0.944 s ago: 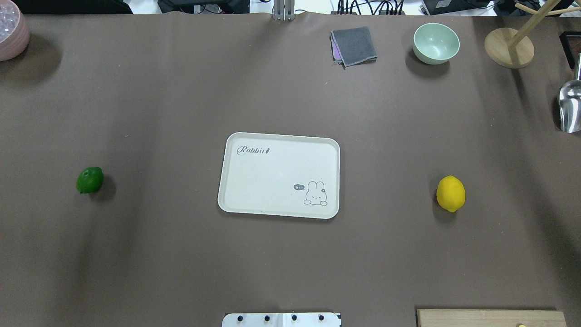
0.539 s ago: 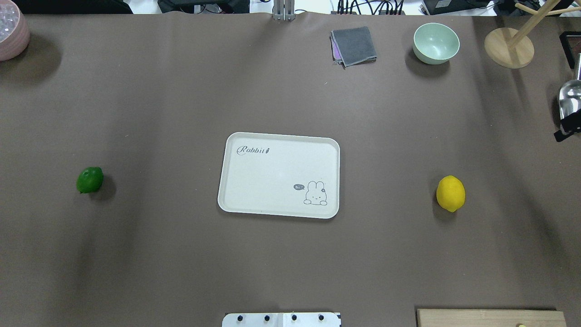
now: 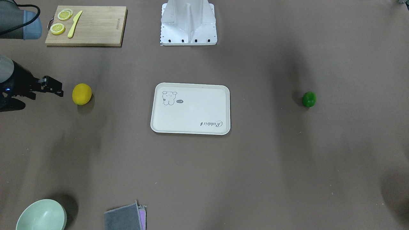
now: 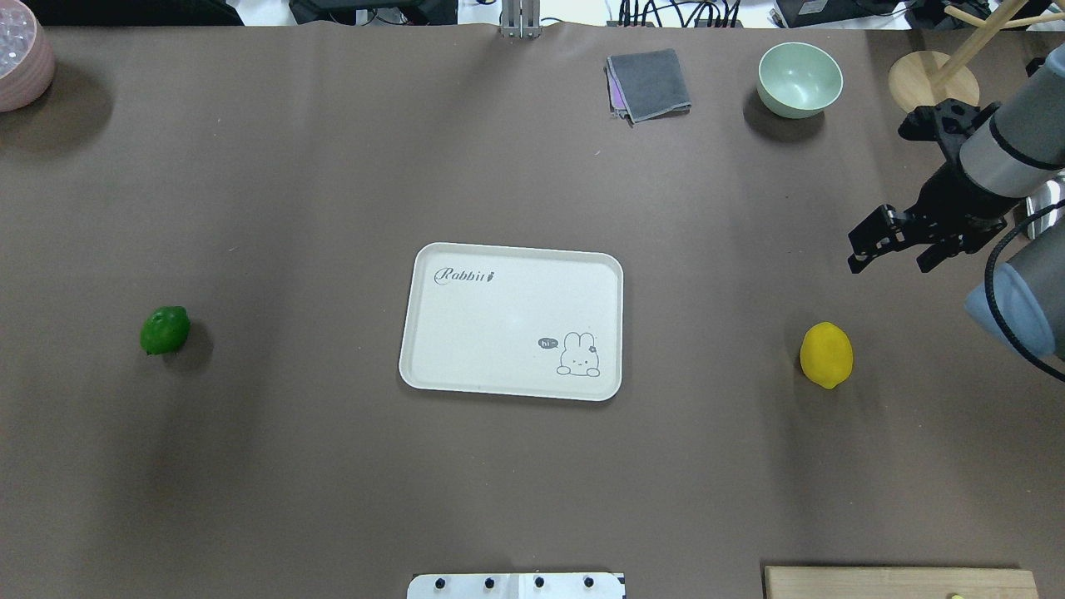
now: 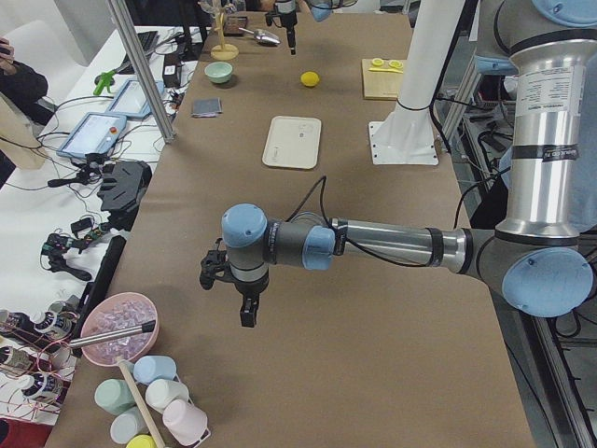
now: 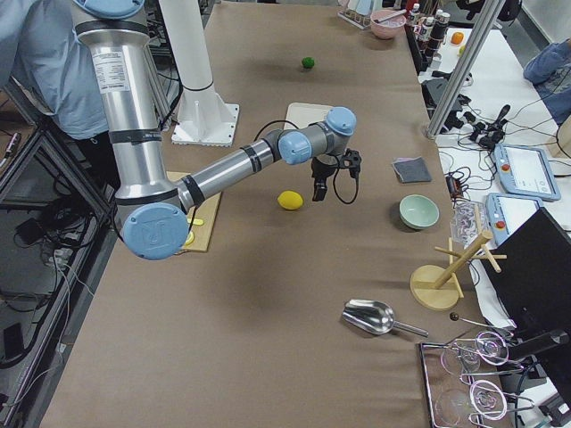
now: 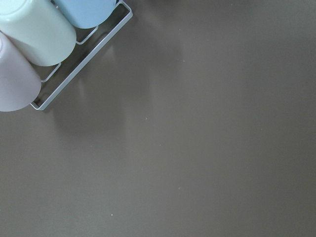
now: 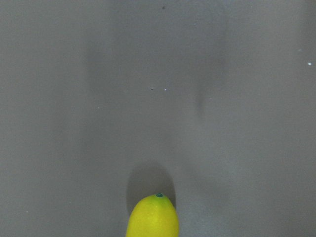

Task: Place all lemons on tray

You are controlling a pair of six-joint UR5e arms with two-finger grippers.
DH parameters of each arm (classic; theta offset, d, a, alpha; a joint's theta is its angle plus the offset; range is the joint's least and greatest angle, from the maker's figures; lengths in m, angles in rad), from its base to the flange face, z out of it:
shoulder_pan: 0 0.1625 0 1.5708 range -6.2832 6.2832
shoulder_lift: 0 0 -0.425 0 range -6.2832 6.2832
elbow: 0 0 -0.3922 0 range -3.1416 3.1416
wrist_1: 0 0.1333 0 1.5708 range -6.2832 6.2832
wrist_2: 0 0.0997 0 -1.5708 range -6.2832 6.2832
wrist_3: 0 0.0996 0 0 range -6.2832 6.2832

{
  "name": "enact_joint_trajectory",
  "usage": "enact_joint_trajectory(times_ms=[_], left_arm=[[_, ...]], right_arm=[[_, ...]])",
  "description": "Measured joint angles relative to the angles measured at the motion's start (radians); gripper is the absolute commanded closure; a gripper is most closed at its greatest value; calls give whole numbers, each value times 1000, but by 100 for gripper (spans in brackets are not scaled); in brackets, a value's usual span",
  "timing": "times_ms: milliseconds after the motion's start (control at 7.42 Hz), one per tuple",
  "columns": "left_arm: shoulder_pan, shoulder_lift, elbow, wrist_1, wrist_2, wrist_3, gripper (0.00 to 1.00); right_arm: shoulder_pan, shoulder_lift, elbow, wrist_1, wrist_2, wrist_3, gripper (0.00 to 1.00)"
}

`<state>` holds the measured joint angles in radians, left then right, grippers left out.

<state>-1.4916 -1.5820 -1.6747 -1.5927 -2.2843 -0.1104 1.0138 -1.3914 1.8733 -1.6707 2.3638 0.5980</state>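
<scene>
The yellow lemon point(image 4: 826, 355) lies on the table right of the cream tray point(image 4: 499, 324); it also shows in the front view point(image 3: 81, 94) and at the bottom edge of the right wrist view point(image 8: 153, 217). The green lemon point(image 4: 165, 329) lies far to the tray's left. The tray holds nothing. My right gripper point(image 4: 889, 259) hangs open and empty above the table, beyond and to the right of the yellow lemon, not touching it. My left gripper point(image 5: 229, 303) shows only in the exterior left view, over the table's left end; I cannot tell whether it is open or shut.
A mint bowl point(image 4: 799, 79), a folded grey cloth point(image 4: 649, 83) and a wooden stand point(image 4: 932, 87) are at the far right. A cutting board point(image 3: 86, 25) with lemon slices and a knife lies near the robot's base. Cups in a rack point(image 7: 29, 34) are below the left wrist.
My right arm has come into the overhead view from the right edge and moved left towards the yellow lemon. Both lemons and the tray have not moved.
</scene>
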Motion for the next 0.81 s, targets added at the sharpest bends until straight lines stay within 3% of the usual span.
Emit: enact_joint_trajectory(times_ms=[809], left_arm=[[270,-188,4,-1,-4,-346,3]], right_arm=[[-135,-3,-52,1,-1,-1,0]])
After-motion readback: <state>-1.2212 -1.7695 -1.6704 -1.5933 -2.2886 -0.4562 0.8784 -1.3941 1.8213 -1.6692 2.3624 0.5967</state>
